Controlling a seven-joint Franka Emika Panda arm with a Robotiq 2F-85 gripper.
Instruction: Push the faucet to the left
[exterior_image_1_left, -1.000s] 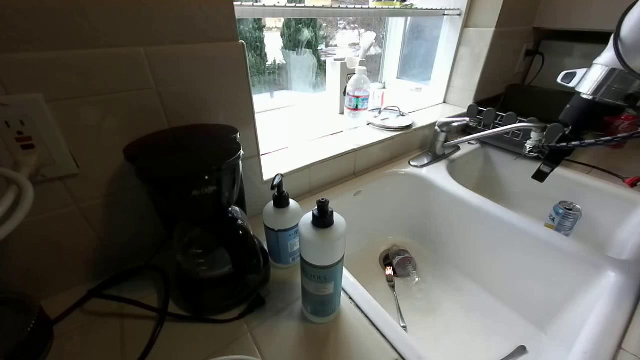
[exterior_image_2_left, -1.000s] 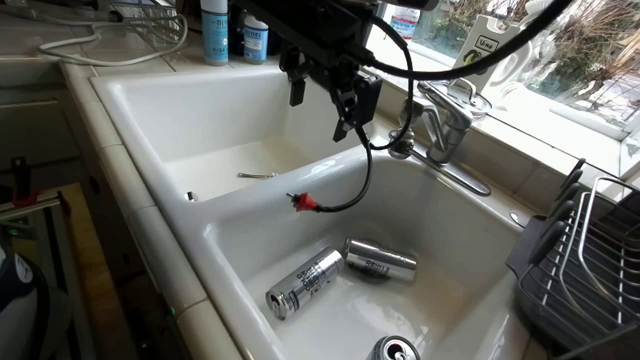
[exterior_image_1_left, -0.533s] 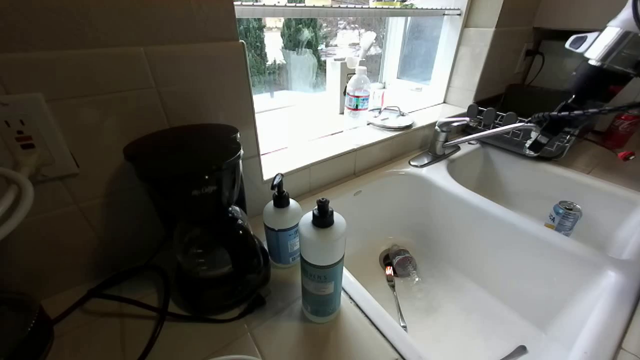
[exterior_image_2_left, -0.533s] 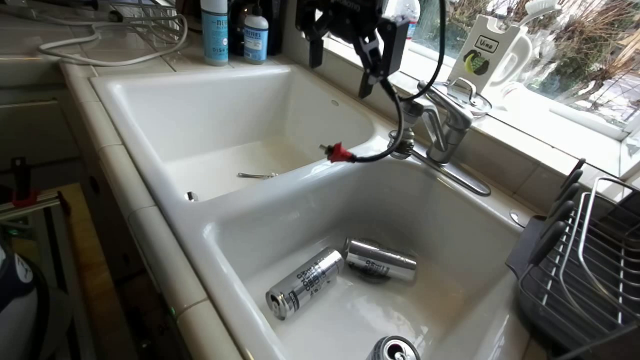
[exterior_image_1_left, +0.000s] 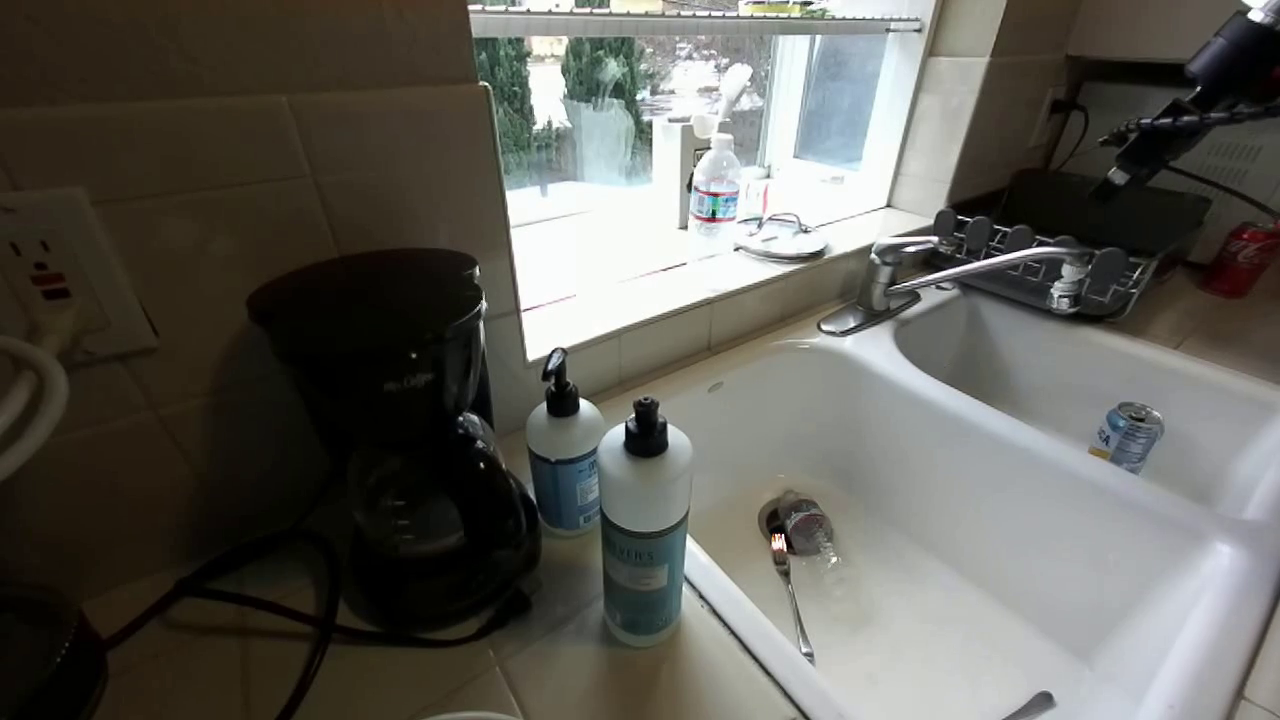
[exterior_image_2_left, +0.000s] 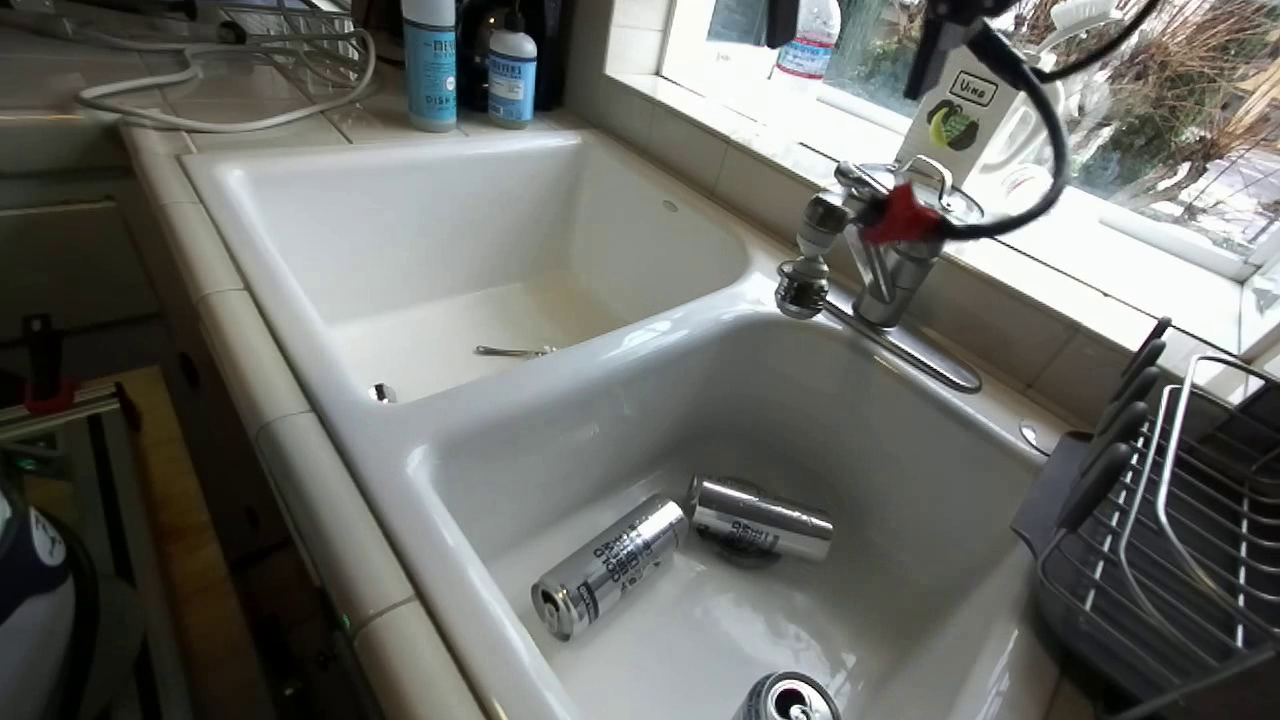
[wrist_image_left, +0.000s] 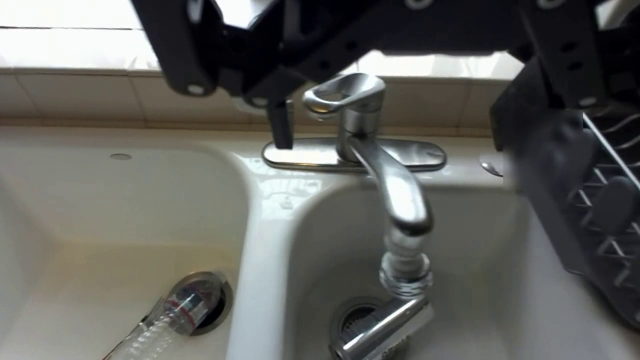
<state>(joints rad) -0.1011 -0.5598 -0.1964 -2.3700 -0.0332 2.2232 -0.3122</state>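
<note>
The chrome faucet (exterior_image_1_left: 985, 268) stands behind the double sink. Its long spout (wrist_image_left: 402, 195) reaches over the basin with the cans, right of the divider in the wrist view. The faucet also shows in an exterior view (exterior_image_2_left: 893, 275), partly behind a cable's red tip. My gripper (exterior_image_1_left: 1108, 185) is raised above the spout end and apart from it. In an exterior view the gripper (exterior_image_2_left: 850, 65) is cut off by the top edge, its fingers spread and empty. In the wrist view the fingers of the gripper (wrist_image_left: 391, 145) are wide apart, with the faucet seen between them.
A cable with a red tip (exterior_image_2_left: 905, 215) hangs from the arm in front of the faucet. A dish rack (exterior_image_2_left: 1130, 520) stands beside the sink. Silver cans (exterior_image_2_left: 610, 565) lie in the near basin. A lid (exterior_image_1_left: 782, 238) and bottle (exterior_image_1_left: 715, 190) stand on the sill.
My gripper has risen from beside the spout end, moving up and to the right in both exterior views. The hanging cable has swung along with it. The faucet has not visibly moved.
</note>
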